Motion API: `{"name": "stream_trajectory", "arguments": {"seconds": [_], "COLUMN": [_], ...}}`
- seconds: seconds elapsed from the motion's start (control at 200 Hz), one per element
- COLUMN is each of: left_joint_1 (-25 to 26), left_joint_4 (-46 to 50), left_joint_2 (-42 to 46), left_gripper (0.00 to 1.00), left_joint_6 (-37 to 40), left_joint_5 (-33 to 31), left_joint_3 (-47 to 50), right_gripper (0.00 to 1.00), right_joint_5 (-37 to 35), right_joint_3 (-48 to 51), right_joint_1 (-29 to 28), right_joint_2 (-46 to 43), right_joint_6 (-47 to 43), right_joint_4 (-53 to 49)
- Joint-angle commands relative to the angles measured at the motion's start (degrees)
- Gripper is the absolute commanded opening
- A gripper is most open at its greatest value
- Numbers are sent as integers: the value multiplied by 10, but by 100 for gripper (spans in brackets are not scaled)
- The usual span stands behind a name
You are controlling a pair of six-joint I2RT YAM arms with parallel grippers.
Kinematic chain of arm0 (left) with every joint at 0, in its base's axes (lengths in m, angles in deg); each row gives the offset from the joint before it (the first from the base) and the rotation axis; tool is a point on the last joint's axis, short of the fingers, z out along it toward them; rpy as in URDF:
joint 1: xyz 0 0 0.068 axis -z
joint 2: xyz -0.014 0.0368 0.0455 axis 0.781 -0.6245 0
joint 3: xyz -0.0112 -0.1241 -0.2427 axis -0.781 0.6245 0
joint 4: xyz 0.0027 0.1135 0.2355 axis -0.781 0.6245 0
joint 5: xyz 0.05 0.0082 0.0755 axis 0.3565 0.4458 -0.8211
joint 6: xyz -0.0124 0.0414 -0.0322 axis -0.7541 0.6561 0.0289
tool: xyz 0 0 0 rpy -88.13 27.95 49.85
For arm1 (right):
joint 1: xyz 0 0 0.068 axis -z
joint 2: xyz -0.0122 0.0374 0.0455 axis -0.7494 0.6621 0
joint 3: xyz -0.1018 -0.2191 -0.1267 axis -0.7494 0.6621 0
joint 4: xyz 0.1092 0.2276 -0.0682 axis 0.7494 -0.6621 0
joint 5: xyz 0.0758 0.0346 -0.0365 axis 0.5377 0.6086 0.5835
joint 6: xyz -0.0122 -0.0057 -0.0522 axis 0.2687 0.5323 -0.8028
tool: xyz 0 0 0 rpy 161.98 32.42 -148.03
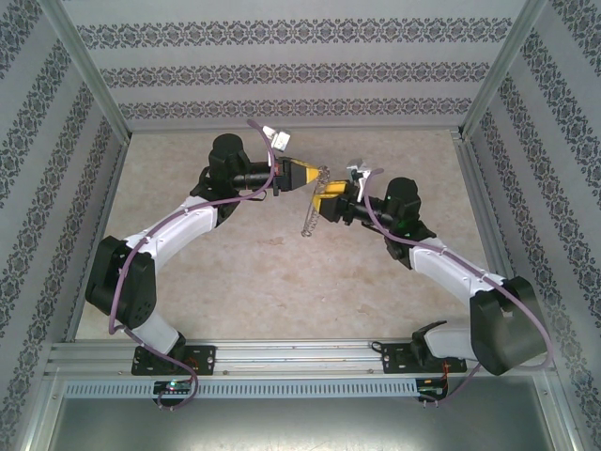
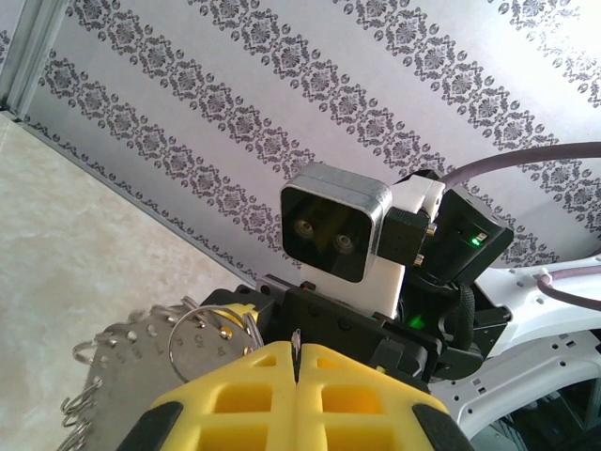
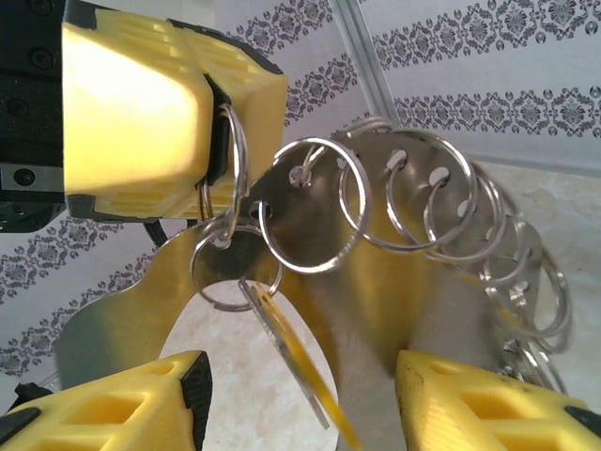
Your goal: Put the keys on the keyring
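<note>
Left end effector [image 2: 296,355] clamped on silvery keyring [image 3: 376,282] (thin, ring-fringed); right end effector [image 3: 300,371] apart.

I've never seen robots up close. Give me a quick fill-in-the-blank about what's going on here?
1. The left fingers are ___ (open or shut) on the keyring.
2. The keyring sits ___ the right fingers.
3. All four fingers are coloured ___.
Missing words: shut; beyond; yellow.
</note>
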Motion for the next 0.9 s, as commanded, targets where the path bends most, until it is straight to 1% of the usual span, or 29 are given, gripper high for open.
{"name": "stream_trajectory", "arguments": {"seconds": [0.0, 0.235, 0.3, 0.395, 0.51, 0.714, 0.899], "left_joint_1": [7, 6, 6, 6, 7, 6, 6], "left_joint_4": [-16, -18, -16, -15, -5, 58, 80], "left_joint_2": [3, 2, 2, 3, 6, 21, 27], "left_gripper": [0, 0, 0, 0, 0, 0, 0], "left_joint_6": [-6, -4, -1, 5, 22, 84, 107], "left_joint_5": [17, 13, 13, 11, 10, -6, -14], "left_joint_3": [-22, -22, -21, -20, -19, -21, -21], "right_gripper": [49, 9, 0, 0, 0, 0, 0], "right_joint_5": [9, 12, 8, -2, -19, -61, -67], "right_joint_3": [-18, -6, -4, 0, -4, -20, -48], "right_joint_1": [-6, -5, -3, -1, 2, 5, 4], "right_joint_2": [6, -13, -22, -38, -60, -104, -110], "right_joint_6": [-17, -22, -28, -38, -64, -119, -139], "right_joint_4": [26, 11, -4, -33, -102, -228, -286]}}
